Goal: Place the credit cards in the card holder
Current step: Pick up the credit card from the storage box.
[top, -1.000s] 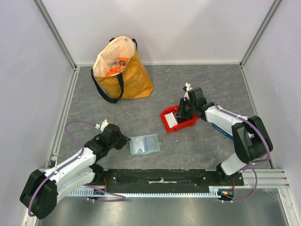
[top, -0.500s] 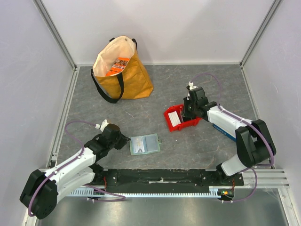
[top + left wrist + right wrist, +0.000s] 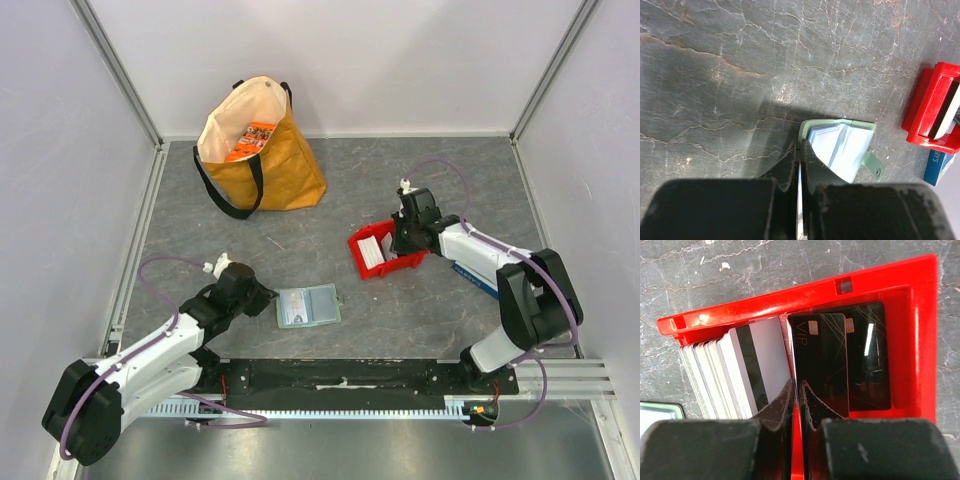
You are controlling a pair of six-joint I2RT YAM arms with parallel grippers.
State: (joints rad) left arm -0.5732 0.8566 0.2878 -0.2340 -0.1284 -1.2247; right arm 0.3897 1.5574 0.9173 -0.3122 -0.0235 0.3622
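Judged early, nothing extracted. Open card holder (image 3: 308, 306) at lower centre; left gripper (image 3: 268, 297) closed at its left edge. Stacked credit cards (image 3: 371, 251) in red bin (image 3: 397, 266), centre right; right gripper (image 3: 398, 238) closed among them.

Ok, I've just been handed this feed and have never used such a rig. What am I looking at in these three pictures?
Two robot arms are bolted at the near edge of the table, and each ends in a two-finger gripper. The wide picture comes from a fixed camera above and behind them. The other two come from a camera on each wrist, looking past its own fingers.

On the table are an open yellow tote bag, a pale-green card holder lying open, a red bin and a blue box next to it. The bin holds a stack of pale credit cards and some black cards.

The left gripper appears shut on the card holder's edge. The right gripper is in the bin, shut between the pale stack and a black card. Whether it grips one is unclear.
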